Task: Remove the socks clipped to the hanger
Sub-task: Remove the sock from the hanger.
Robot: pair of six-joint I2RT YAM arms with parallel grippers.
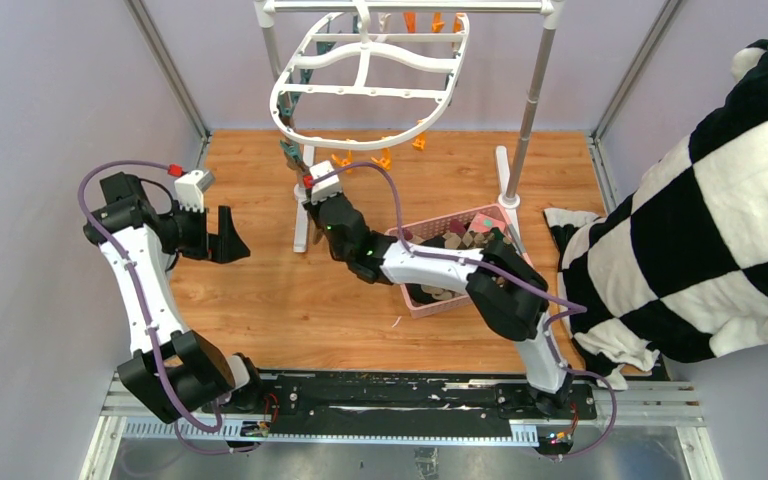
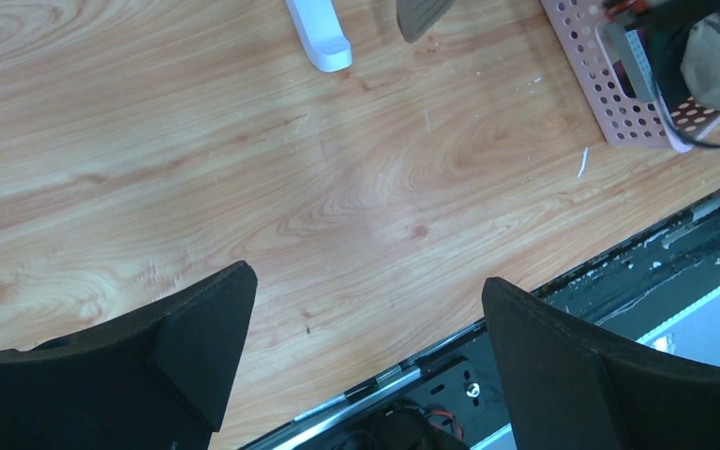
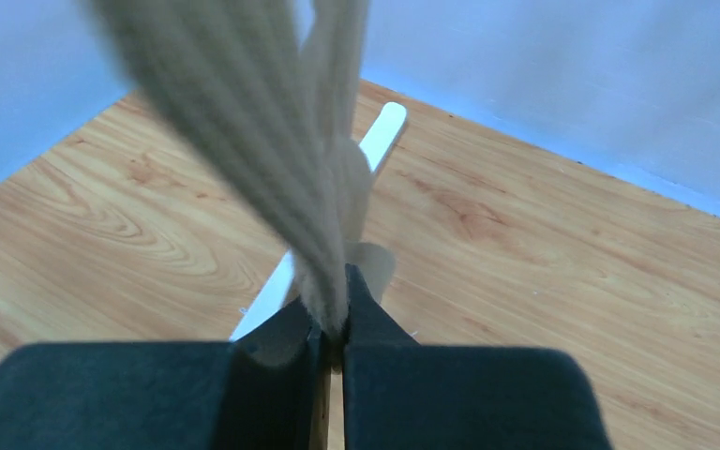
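The white oval hanger hangs tilted from the rack's top bar, with orange clips along its far and lower rim. One beige ribbed sock hangs from a teal clip at the hanger's low left end. My right gripper is shut on this sock's upper part, just under the hanger. The sock's tip also shows in the left wrist view. My left gripper is open and empty over the bare wood, left of the rack.
A pink slotted basket with several socks sits under my right arm, seen too from the left wrist. The grey pole rack stands on white feet. A checked plush cloth fills the right side.
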